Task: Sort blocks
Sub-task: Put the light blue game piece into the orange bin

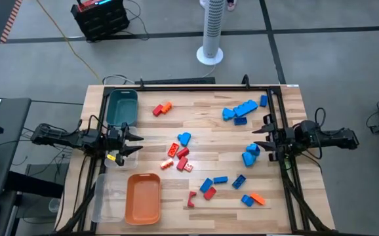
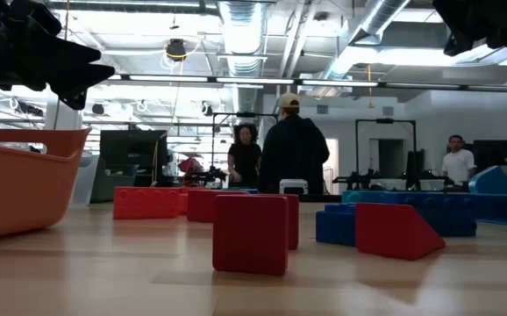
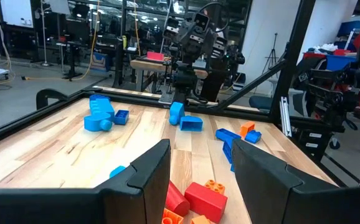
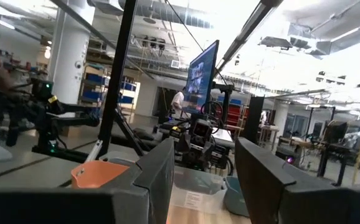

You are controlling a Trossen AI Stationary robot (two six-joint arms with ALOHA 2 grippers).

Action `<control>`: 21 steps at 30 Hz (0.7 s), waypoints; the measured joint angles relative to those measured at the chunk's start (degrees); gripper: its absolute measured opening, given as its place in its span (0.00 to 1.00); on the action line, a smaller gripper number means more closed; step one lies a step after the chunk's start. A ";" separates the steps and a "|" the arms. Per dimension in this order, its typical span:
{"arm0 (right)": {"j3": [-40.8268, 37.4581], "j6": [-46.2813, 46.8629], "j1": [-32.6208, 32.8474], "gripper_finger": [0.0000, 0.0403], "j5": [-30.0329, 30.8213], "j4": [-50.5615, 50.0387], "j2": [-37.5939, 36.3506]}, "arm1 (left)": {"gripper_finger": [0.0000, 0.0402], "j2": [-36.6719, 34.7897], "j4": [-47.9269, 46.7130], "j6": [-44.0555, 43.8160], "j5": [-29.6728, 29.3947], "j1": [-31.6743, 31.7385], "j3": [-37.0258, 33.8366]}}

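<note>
Red blocks (image 2: pixel 250 233) stand closest in the low view. From above, blocks lie scattered over the surface (image 1: pixel 202 128), unsorted. Left tool (image 1: pixel 137 143) waits beside the teal bin (image 1: pixel 122 108), fingers apart, ready. Right tool (image 1: pixel 260 137) hovers by blue blocks (image 1: pixel 250 154), also spread.

1. The right gripper (image 4: pixel 202 180) hangs with its two dark fingers (image 4: pixel 158 177) spread apart.
2. Beyond them sit an orange tray (image 4: pixel 96 174), a clear bin (image 4: pixel 195 190) and a teal bin (image 4: pixel 236 196).
3. The left arm (image 4: pixel 198 146) faces it from farther off.
</note>
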 joint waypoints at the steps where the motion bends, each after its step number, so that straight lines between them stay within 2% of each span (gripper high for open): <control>1: 0.00 0.80 0.00 0.44 0.00 -0.03 0.00 | 0.41 -0.01 -0.01 0.00 0.01 0.01 0.01; 21: 0.00 11.81 -0.06 0.44 -0.07 -0.33 0.00 | 0.41 0.01 0.01 0.00 0.02 0.01 -0.01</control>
